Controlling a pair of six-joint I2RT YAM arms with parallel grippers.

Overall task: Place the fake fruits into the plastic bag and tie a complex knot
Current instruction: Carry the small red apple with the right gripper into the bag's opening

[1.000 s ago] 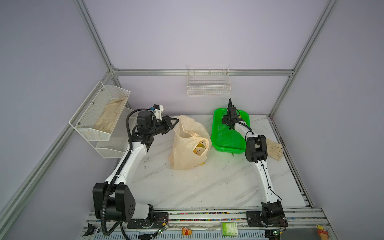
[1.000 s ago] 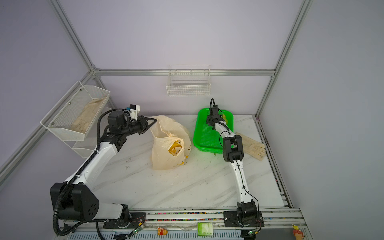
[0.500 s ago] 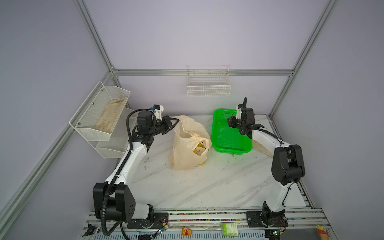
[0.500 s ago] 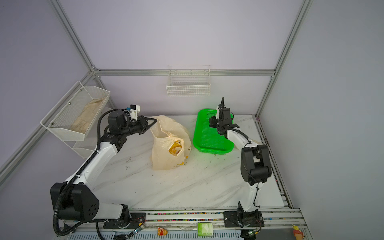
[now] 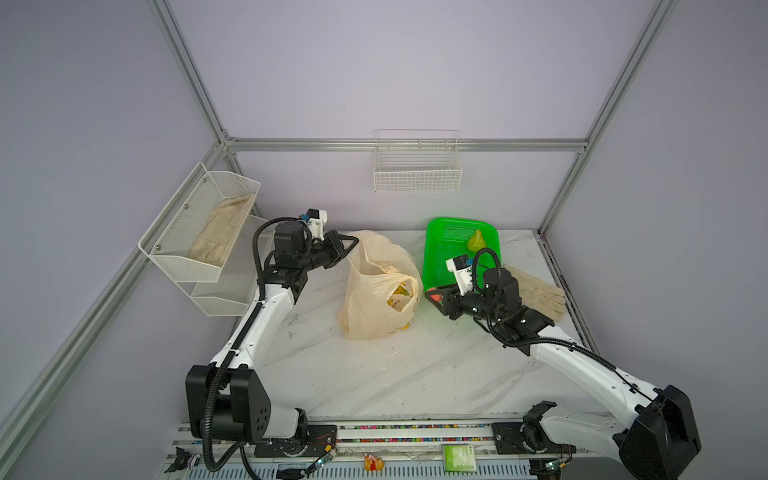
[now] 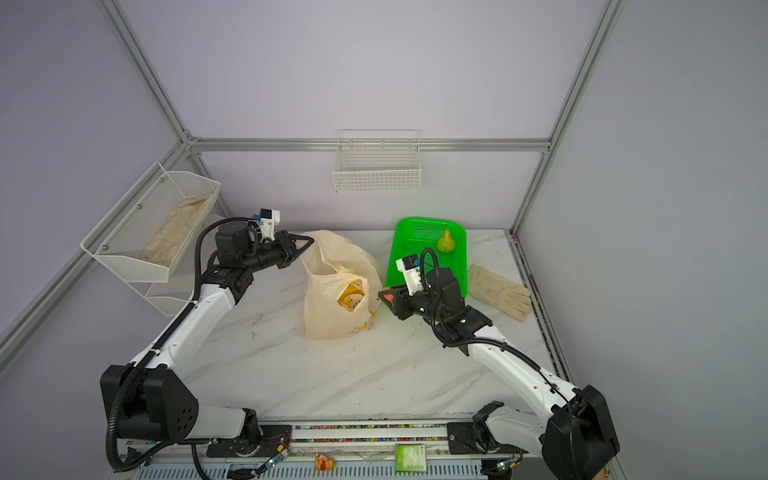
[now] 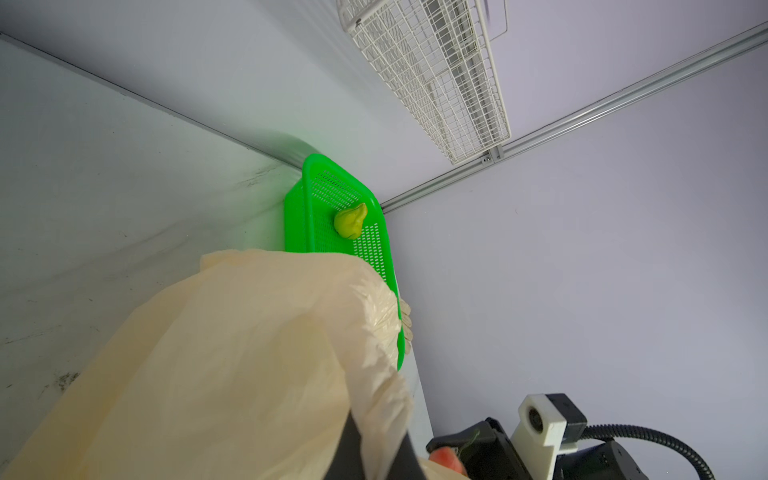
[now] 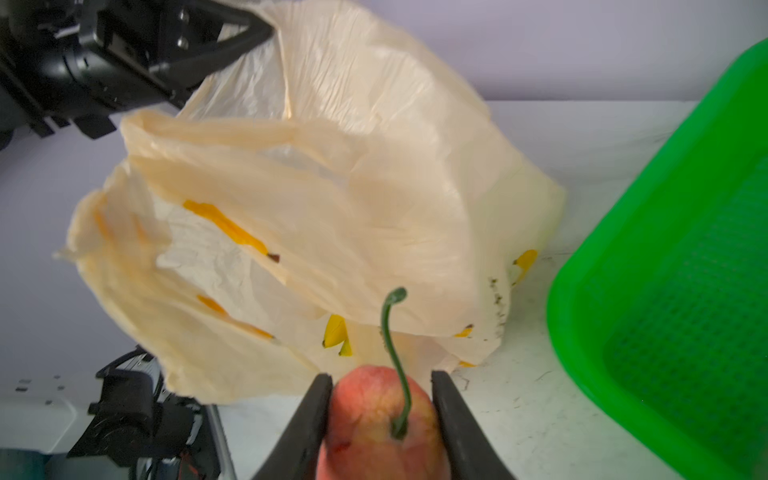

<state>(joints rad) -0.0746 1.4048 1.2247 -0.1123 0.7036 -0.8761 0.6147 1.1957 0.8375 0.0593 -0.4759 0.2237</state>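
Peach-beige film of the plastic bag [image 5: 380, 286] is standing crumpled near the middle of the marble table [image 5: 374, 374] in both top views, its mouth gaping toward the right arm with yellow showing inside. The left gripper [image 5: 354, 241] is pinching the bag's top rim, jaws closed on the film and holding it up. The right gripper [image 5: 432, 297] is hovering just beside the bag's mouth, clamping a small red cherry [image 5: 435, 297]. A yellow-green pear [image 5: 476, 241] is lying in the green basket [image 5: 440, 257] behind that gripper, and a beige glove [image 5: 536, 291] is lying beside the basket.

From the left wrist, the bag's film is filling the foreground and running down into the closed dark fingers [image 7: 353, 449]. The pear is sitting on the basket's mesh floor beyond.

From the right wrist, two black fingers [image 8: 303, 419] are squeezing the cherry from both sides, jaws partly apart around it, its green stem curling up toward the bag. The bag, printed with yellow bananas, is sitting just ahead, and the left gripper is gripping its upper edge.
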